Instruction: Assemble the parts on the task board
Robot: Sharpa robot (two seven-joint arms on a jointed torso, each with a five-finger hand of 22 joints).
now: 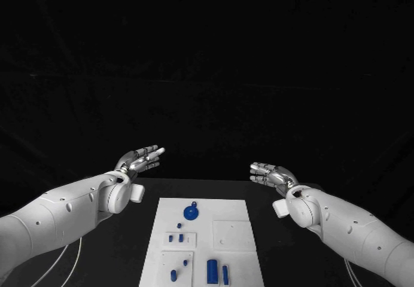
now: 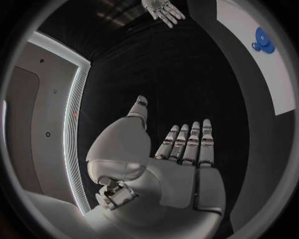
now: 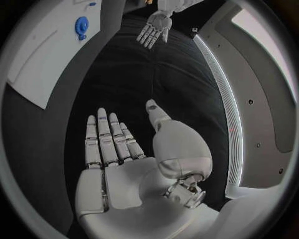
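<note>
The white task board (image 1: 228, 210) lies in the middle of the table, near me. On it a round blue part (image 1: 191, 211) sits toward the far end, small blue pegs (image 1: 176, 238) sit in a raised square, and a longer blue cylinder (image 1: 212, 271) lies near the front edge. My left hand (image 1: 139, 159) hovers beyond the board's far left corner, fingers spread and holding nothing. My right hand (image 1: 273, 176) hovers off the far right corner, also spread and empty. The left wrist view shows the flat left hand (image 2: 181, 154), the round blue part (image 2: 264, 41) and the right hand (image 2: 163, 11). The right wrist view shows the right hand (image 3: 118, 149).
The black table (image 1: 129, 251) borders the board on both sides. A blank raised white square (image 1: 233, 234) sits on the board's right half. The board's corner (image 3: 44, 59) and the left hand (image 3: 156, 27) appear in the right wrist view.
</note>
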